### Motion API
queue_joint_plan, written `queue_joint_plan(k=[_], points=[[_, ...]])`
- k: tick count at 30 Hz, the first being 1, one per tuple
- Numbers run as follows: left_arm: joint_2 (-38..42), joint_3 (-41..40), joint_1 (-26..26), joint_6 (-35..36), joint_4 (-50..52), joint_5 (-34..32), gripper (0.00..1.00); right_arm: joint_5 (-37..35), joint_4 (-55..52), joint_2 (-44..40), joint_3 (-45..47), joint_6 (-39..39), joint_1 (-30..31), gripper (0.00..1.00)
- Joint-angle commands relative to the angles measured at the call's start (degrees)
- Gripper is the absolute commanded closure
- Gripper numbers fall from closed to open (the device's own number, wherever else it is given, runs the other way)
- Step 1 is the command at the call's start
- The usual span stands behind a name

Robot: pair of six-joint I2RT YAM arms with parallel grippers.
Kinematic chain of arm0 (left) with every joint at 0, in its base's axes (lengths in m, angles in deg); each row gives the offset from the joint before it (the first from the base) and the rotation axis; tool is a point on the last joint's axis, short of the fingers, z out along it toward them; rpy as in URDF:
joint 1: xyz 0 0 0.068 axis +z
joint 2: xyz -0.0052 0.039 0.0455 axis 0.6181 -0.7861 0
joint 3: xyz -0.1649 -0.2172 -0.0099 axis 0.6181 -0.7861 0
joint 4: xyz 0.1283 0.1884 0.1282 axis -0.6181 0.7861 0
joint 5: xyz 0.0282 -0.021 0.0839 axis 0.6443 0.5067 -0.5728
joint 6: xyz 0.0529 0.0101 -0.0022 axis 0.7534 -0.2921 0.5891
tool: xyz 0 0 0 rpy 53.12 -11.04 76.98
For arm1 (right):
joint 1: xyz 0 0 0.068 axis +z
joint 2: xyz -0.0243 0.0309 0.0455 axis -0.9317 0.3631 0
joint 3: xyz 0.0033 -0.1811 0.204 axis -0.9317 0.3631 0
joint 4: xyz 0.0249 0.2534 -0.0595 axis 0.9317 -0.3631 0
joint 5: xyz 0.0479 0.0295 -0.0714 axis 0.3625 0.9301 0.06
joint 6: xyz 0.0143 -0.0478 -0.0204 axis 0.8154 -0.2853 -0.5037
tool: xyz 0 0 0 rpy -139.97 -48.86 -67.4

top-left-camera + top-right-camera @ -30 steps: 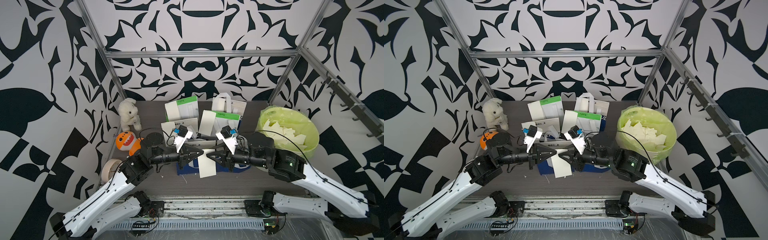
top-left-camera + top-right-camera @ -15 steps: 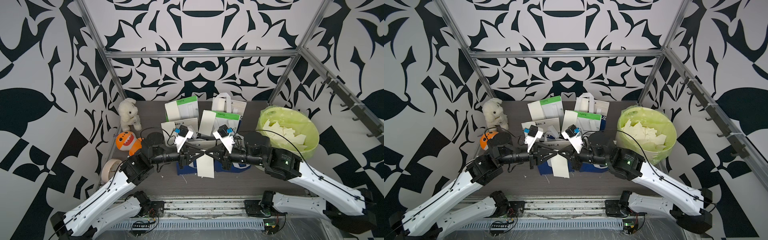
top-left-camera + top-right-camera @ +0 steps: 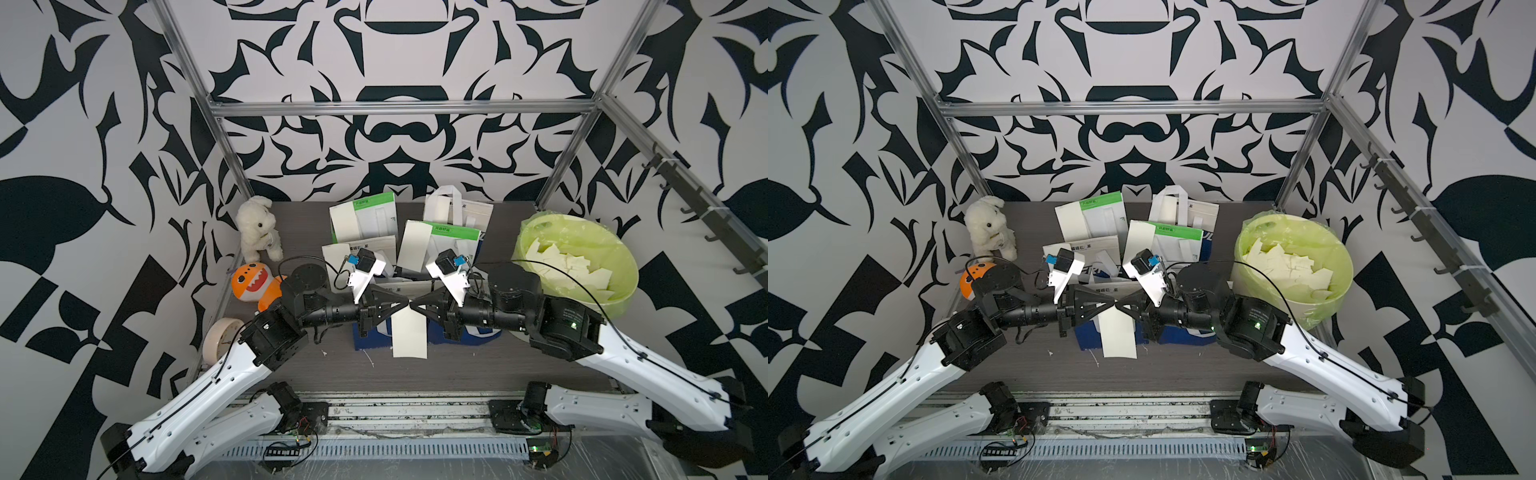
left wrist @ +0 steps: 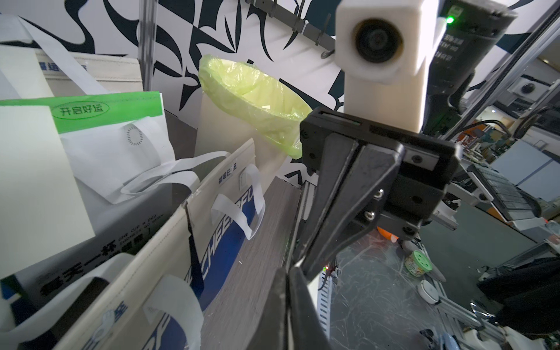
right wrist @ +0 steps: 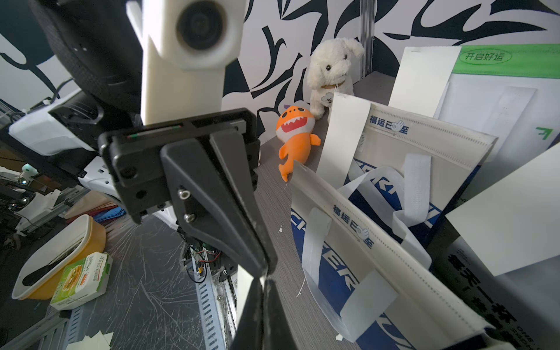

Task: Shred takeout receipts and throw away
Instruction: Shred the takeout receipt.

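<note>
Left tool (image 3: 402, 306) and right tool (image 3: 416, 306): fingers together, tip to tip. Both appear clamped on the top edge of the plain cream-white rectangular paper receipt (image 3: 409, 336). The receipt is blank and hangs over the blue-and-white fabric bag (image 3: 372, 340) at mid tabletop (image 3: 457, 370). The green-banded white bag (image 4: 136, 109) reads "开启好运". Torn cream paper pieces (image 3: 561, 262) lie in the lime-green-lined round bin (image 3: 582, 220).

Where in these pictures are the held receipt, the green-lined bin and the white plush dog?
held receipt (image 3: 409, 336), in a top view, middle of the slip.
green-lined bin (image 3: 582, 230), in a top view, bare inner wall.
white plush dog (image 3: 259, 243), in a top view, its body.
</note>
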Motion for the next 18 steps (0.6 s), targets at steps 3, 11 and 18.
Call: queue_joint_plan(k=[3,11,18], points=[[0.5,0.2,-0.1,0.4,-1.8,1.3,1.0,-0.1,2.6,-1.3,-0.6,0.2,0.1,1.0],[1.1,-0.3,-0.1,0.3,-1.9,1.2,1.0,-2.0,3.9,-2.6,0.1,0.4,0.1,0.92],[0.6,-0.3,-0.1,0.2,-2.4,1.2,1.0,-1.1,4.2,-1.3,-0.7,0.8,0.1,0.86]])
